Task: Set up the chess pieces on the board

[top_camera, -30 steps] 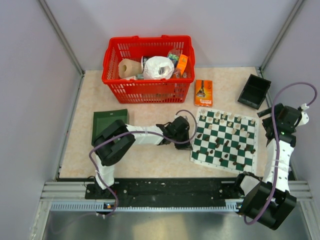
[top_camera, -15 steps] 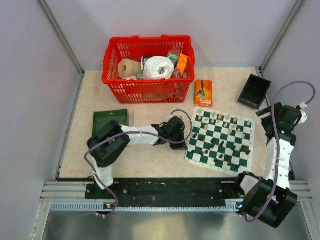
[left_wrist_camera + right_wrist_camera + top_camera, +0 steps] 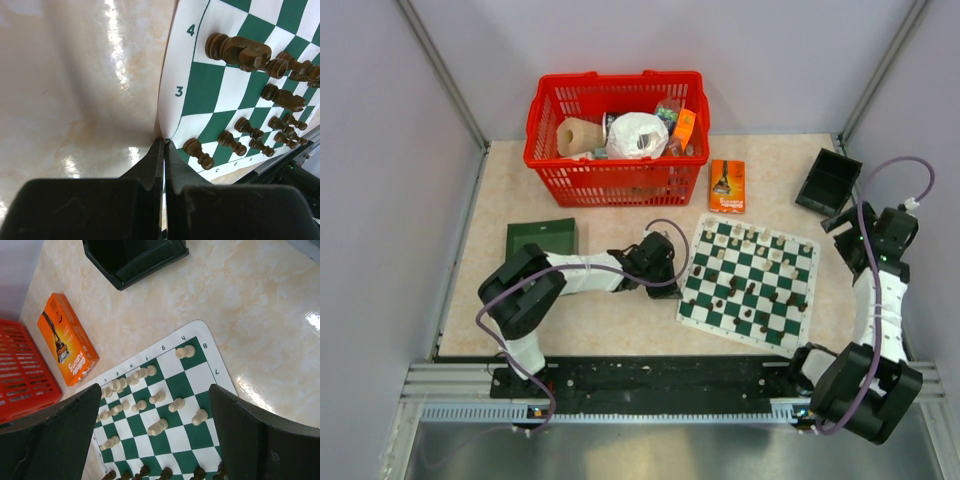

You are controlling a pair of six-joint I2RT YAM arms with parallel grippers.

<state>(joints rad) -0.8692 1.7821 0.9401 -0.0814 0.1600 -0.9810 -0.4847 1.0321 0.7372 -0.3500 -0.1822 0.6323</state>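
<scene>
Left gripper (image 3: 164,146) is being clenched on the board (image 3: 172,70) border, likely for repositioning; right gripper (image 3: 157,435) is being held released.

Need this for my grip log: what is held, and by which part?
The left gripper pinches the board by its white border edge; the right gripper, open, holds nothing.

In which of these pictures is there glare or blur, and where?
Left wrist view: bright glare streaks on the table; the left hand, pinching the board edge, is dark and blurred. Right wrist view: two glare patches on the table at right. Top view: even light, no glare.
</scene>
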